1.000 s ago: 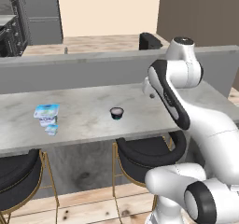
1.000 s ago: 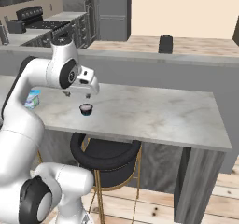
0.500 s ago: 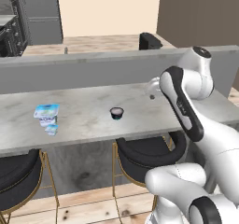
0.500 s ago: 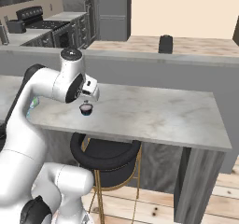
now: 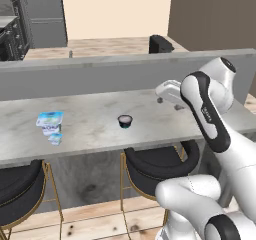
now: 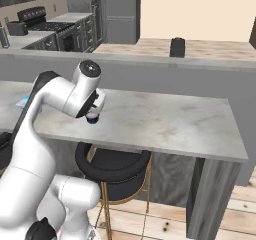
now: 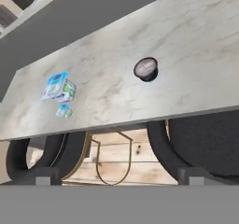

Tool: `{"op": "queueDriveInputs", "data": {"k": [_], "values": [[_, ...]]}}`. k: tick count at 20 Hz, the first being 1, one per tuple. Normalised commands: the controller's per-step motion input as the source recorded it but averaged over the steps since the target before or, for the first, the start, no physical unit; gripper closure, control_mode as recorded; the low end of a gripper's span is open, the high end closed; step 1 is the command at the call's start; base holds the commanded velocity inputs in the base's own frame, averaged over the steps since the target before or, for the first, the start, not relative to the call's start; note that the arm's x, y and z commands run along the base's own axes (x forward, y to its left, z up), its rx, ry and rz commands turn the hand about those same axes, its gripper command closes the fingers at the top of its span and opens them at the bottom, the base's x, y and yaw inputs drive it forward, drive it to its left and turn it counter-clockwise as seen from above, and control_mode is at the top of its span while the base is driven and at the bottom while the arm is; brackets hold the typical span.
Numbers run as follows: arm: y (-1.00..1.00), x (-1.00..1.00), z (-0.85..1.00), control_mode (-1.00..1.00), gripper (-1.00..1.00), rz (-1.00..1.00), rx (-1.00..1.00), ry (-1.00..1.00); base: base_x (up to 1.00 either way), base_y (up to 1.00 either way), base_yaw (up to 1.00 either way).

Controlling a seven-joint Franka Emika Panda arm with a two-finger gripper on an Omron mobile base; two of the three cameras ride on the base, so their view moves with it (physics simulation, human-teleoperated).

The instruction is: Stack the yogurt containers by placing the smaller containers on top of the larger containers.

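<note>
Three yogurt containers stand apart on the marble counter (image 5: 100,109). The larger container, a pale-blue-and-white tub (image 5: 50,121) (image 7: 58,87), is at the left, partly seen as a pale-blue tub (image 6: 22,102) behind the arm. The tiny pale-blue pack (image 5: 55,139) (image 7: 64,110) lies just in front of the tub. The dark round cup (image 5: 124,121) (image 7: 146,69) (image 6: 92,118) stands alone mid-counter. My gripper (image 5: 169,103) (image 7: 121,176) hovers to the right of the cup and above the counter's front edge, open, with nothing between its fingers.
A raised grey ledge (image 5: 100,71) runs along the back of the counter. Black round stools (image 5: 160,159) (image 6: 112,164) stand under its front edge. A dark box (image 5: 160,44) sits on the far wooden surface. A stove (image 6: 45,31) stands at the left.
The arm has swung right and back, carrying the open gripper away from the dark cup. The three containers have stayed where they were.
</note>
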Motion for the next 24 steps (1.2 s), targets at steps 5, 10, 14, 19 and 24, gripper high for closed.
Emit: {"op": "queueDriveInputs", "data": {"k": [5, 10, 14, 19, 24], "values": [[0.43, 0.19, -0.04, -1.00, -1.00, 0.00, -0.01, 0.15, 0.00, 0.00, 0.00], [0.29, 0.23, -0.16, -1.00, -1.00, 0.00, -0.09, 0.25, 0.00, 0.00, 0.00], [0.00, 0.11, -0.06, -1.00, -1.00, 0.00, -0.01, 0.22, 0.00, 0.00, 0.00], [-0.04, 0.11, -0.06, -1.00, -1.00, 0.00, 0.00, 0.21, 0.00, 0.00, 0.00], [0.00, 0.15, -0.16, -1.00, -1.00, 0.00, 0.04, 0.14, 0.00, 0.00, 0.00]]}}
